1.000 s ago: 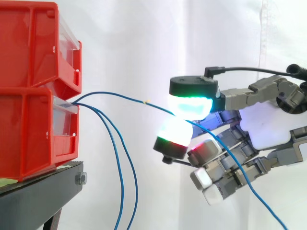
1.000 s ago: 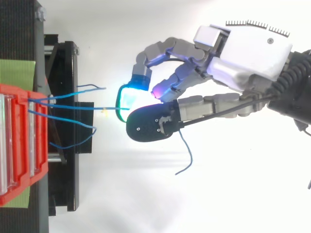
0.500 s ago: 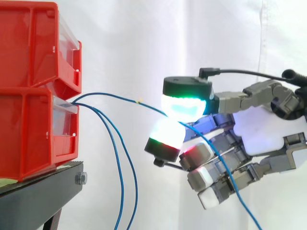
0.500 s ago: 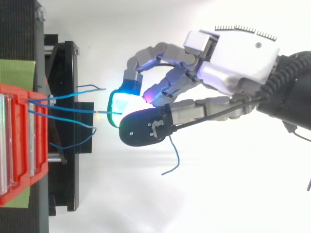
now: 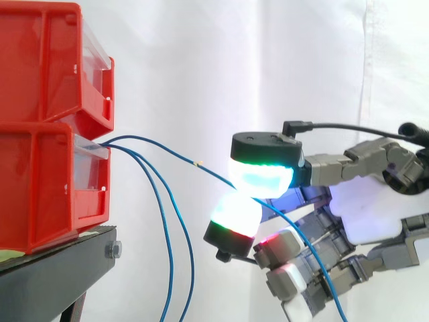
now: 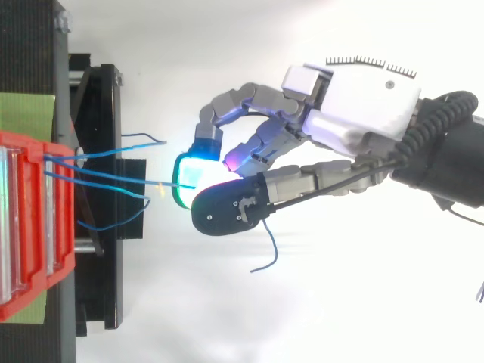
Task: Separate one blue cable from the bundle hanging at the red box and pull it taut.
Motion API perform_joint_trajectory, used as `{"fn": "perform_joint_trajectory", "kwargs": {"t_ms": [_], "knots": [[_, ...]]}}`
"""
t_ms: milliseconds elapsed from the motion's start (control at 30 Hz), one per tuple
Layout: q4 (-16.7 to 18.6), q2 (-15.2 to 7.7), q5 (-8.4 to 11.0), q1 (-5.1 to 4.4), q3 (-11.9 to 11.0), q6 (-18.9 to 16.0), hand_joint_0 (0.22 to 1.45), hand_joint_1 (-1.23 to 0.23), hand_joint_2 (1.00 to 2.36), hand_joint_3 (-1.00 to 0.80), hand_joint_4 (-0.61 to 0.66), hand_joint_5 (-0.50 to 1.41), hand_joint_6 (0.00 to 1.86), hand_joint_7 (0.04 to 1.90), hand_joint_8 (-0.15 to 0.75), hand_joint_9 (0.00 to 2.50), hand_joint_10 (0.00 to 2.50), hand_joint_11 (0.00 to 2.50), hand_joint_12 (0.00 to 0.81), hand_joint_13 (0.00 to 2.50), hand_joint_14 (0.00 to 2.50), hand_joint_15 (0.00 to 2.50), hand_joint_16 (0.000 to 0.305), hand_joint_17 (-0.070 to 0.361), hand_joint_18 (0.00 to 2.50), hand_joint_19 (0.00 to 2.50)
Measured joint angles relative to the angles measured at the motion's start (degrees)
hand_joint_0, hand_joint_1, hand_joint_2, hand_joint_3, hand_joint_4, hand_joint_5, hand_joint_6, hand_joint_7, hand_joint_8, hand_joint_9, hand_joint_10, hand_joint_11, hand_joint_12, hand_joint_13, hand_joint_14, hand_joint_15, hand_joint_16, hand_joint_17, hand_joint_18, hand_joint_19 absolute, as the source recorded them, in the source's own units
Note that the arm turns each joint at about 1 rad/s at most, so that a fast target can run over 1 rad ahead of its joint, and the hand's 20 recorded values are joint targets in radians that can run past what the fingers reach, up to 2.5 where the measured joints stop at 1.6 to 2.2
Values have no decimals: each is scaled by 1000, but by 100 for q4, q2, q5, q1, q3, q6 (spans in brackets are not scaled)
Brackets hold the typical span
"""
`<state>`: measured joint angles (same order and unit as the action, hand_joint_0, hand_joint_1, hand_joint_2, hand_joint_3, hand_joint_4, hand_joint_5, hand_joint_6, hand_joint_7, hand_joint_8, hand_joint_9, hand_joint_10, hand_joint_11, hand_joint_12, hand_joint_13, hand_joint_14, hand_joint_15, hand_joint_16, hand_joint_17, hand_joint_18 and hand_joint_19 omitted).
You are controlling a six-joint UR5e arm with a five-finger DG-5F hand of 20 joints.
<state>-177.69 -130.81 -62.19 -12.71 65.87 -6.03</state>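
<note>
Here, the cable (image 5: pixel 174 151) comes out of the front of the lower box (image 5: pixel 40 188) and runs to the right, away from the box. In the side view it goes up a tiny bit, then slopes down to the hand (image 5: pixel 365 201). A small yellow mark (image 5: pixel 196 163) sits partway along it. In the top view its long line lies almost level, left to right, from the box to the glowing pads (image 6: pixel 185 175). It is nearly straight, with just a soft bend.

The hand comes in from the right, and its fingers point left at the boxes. One pad with a black back glows green and blue on top. A second pad sits just under it and glows white with a green and red edge. The two pads press close together and the cable goes in between them. It looks pinched there, but the glow hides the exact spot. The other fingers are curled in lower down. Past the pads the cable runs down and right in front of those fingers. In the top view its tail (image 6: pixel 268 253) curls off loose beside the hand.

Two other cables (image 5: pixel 167 228) hang down from the same box, well apart from the hand. The lower box has an upper box (image 5: pixel 40 67) stacked on it and rests on a black stand (image 5: pixel 53 282). A white curtain (image 5: pixel 234 60) hangs behind.
</note>
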Motion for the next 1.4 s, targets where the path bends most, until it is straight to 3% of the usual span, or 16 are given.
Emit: {"fn": "perform_joint_trajectory", "kwargs": {"t_ms": [167,267,933,1067,1200,1400], "knots": [[421,0,-2,-23,135,-2,690,-702,1021,-282,-40,-202,897,1020,296,987,51,1569,325,1051,17,1195,44,99,812,580],[502,1,-6,-27,150,-1,690,-701,1022,-282,-31,-203,895,1019,296,987,65,1570,329,1064,16,1214,44,99,817,588],[543,2,-21,-76,154,51,691,-697,1019,-313,-26,-205,892,998,287,961,298,1529,328,1126,8,1442,45,100,840,620],[542,2,-22,-76,154,56,690,-698,1018,-315,-23,-205,892,996,287,956,277,1530,326,1110,8,1437,44,100,825,611],[542,2,-22,-75,154,58,689,-698,1019,-313,-26,-205,890,1010,298,979,39,1565,330,1070,13,1339,44,100,816,603],[543,2,-22,-75,155,58,688,-698,1020,-311,-27,-204,889,1016,317,880,14,1274,326,1072,15,1269,44,98,815,605]]}}
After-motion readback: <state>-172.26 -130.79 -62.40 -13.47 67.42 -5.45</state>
